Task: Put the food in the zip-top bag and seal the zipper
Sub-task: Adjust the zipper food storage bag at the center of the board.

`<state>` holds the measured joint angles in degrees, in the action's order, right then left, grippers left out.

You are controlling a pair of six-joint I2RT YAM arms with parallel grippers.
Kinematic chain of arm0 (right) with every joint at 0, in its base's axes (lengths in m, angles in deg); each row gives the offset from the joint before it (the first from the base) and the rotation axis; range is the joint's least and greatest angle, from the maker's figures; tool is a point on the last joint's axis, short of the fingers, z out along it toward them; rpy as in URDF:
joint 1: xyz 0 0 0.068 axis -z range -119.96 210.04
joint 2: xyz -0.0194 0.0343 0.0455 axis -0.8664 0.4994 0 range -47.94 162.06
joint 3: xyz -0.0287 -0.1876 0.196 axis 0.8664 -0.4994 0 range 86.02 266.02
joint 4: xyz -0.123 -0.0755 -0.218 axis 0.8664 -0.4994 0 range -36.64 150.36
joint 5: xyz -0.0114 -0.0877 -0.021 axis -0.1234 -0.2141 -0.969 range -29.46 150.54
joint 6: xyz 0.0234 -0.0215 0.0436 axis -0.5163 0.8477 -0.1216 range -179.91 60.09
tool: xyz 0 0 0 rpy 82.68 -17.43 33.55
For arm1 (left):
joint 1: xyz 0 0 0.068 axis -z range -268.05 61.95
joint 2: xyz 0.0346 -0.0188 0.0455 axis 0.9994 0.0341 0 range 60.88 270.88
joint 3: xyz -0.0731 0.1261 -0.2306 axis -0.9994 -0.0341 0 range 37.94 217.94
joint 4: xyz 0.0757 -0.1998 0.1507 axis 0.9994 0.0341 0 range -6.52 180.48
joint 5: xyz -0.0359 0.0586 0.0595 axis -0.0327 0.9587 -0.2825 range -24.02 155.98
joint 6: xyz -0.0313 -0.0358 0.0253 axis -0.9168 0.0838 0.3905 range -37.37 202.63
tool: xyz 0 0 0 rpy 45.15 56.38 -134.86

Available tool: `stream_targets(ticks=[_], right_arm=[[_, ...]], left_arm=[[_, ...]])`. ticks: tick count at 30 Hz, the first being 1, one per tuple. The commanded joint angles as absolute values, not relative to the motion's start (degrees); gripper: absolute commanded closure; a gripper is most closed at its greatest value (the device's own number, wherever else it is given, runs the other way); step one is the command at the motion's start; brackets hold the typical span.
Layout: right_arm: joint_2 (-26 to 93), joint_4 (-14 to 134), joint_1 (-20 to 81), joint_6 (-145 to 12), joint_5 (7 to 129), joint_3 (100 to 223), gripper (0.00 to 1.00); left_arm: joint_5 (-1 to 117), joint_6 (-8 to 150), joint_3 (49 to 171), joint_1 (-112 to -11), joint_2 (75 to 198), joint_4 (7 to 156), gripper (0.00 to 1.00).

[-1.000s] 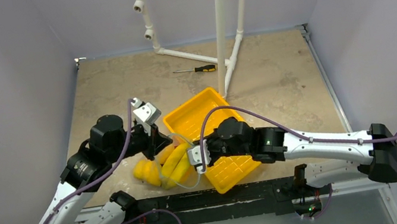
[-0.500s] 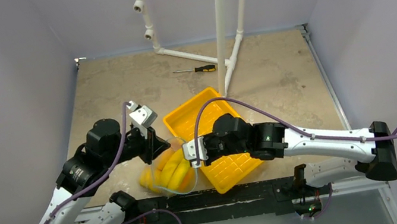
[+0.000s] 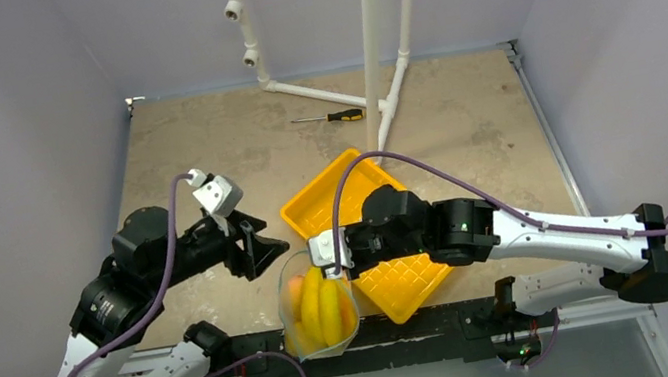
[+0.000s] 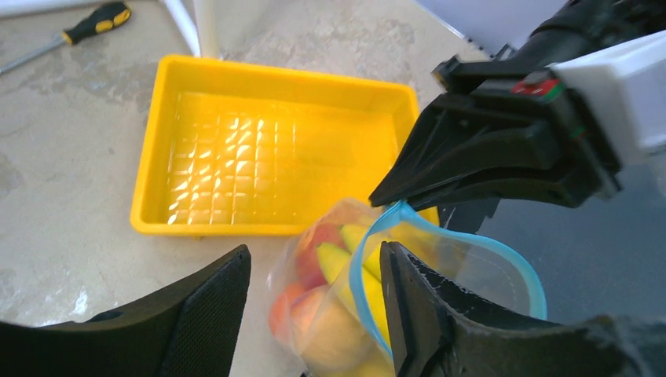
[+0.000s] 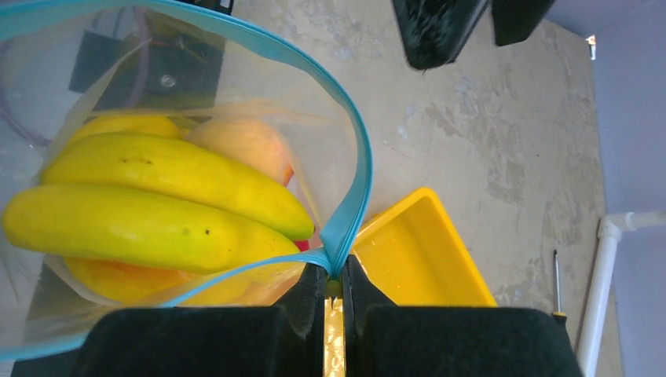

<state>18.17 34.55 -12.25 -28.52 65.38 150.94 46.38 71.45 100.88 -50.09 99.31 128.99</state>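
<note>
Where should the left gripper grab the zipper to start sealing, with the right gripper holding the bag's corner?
Pinch the zipper right beside the right gripper, where both teal strips already meet; elsewhere the mouth gapes in a loop. Probably bring the open left gripper in from its own side, jaws straddling both strips. The loaded zip-top bag should help keep it taut.

Ahead of the right gripper, the zip-top bag runs off the left edge of the wrist view, and two bananas cover whatever lies under them (peach-coloured, yellow and orange fruits peek past). Between the fingers of the left gripper, the bag's bottom is cut off.
</note>
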Motion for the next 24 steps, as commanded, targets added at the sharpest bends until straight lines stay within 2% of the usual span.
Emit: stream_targets(ticks=[1,8,24], right_arm=[[18.9,34.3,-13.3,-31.5,67.4,155.1,1.0],[23.6,31.9,-15.2,-35.2,64.8,160.8,1.0],[33.4,23.4,-15.8,-40.4,50.5,179.7,1.0]], left_arm=[[40.6,70.9,103.4,-49.8,97.7,122.5,0.36],[36.4,70.3,101.2,-49.9,98.2,120.3,0.27],[41.8,72.9,102.0,-49.9,95.6,120.9,0.26]])
